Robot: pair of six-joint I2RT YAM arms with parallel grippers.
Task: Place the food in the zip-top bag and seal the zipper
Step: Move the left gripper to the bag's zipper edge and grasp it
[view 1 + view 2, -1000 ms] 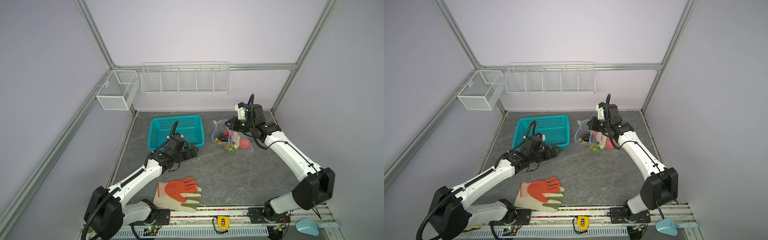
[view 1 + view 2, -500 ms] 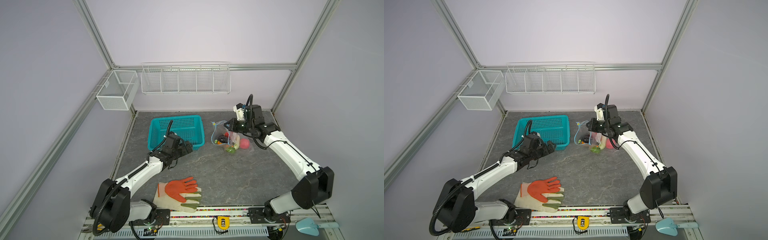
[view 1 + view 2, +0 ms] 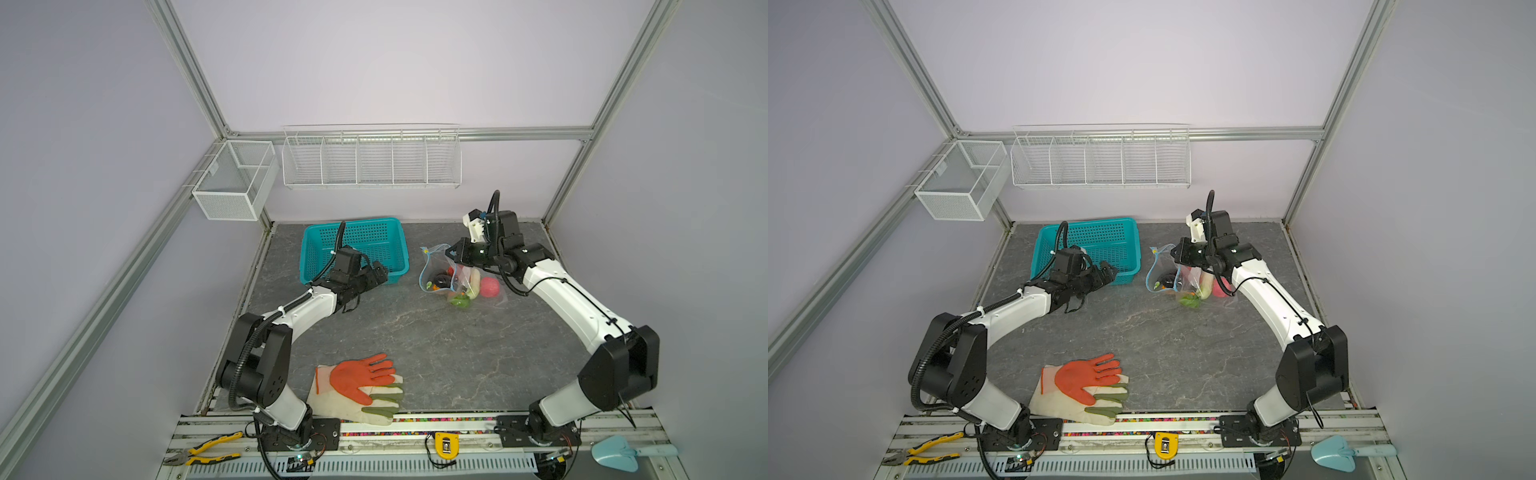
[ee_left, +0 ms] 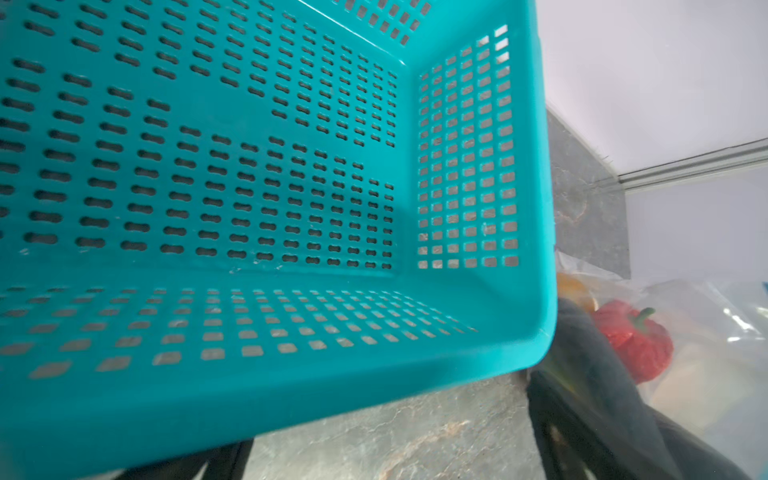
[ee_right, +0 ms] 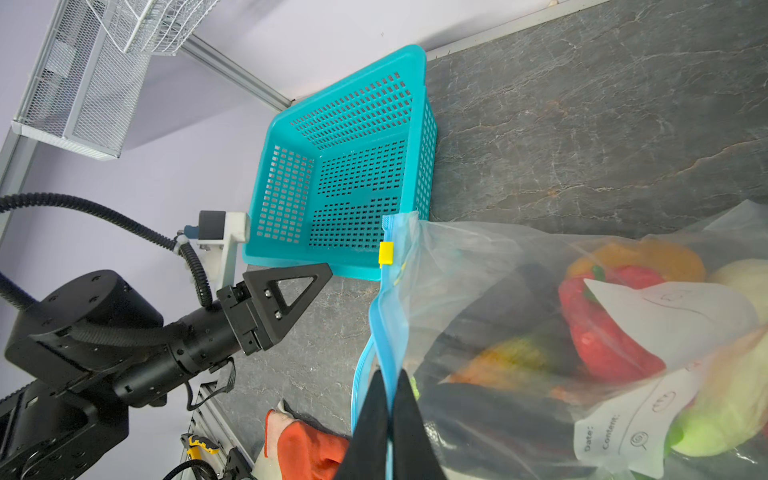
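food [image 3: 467, 286] in zip-top bag [image 3: 436, 262]; basket [image 3: 374, 249] at left

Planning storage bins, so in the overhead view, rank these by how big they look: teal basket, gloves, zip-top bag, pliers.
1. teal basket and gloves: about alike, so not ranked against each other
2. zip-top bag
3. pliers, smallest

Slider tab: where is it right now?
In the right wrist view the yellow slider tab sits near the end of the zipper nearest the basket, just right of it in both top views; the right gripper pinches the zipper farther along.
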